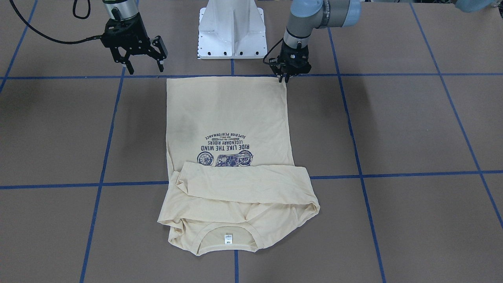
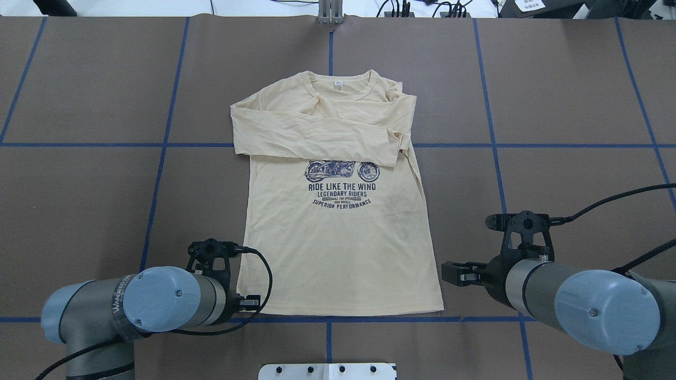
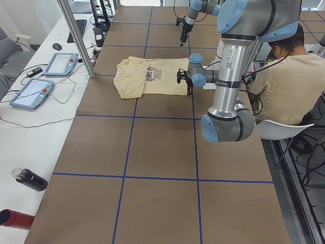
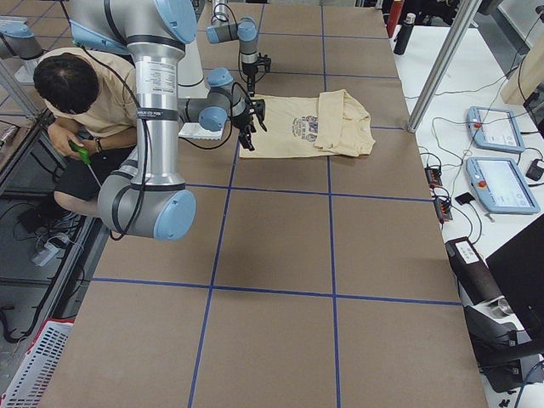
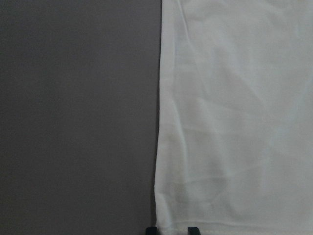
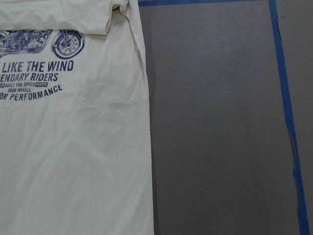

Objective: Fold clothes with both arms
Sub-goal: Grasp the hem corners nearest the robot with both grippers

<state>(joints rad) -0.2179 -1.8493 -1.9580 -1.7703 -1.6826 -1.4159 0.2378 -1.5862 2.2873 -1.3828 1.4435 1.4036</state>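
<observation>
The cream-yellow T-shirt lies flat, print up, hem toward the robot's base, both sleeves folded across the chest. Its neck label is at the far end. My left gripper is down at the hem's left corner. In the left wrist view its gripper shows two fingertips close together, astride the cloth's side edge, not yet shut on it. My right gripper is open and empty, raised a little outside the hem's other corner. The right wrist view shows the shirt's right edge and no fingers.
The white base pedestal stands just behind the hem. Blue tape lines grid the brown table. A seated operator is beside the robot. Tablets and bottles lie on the side bench.
</observation>
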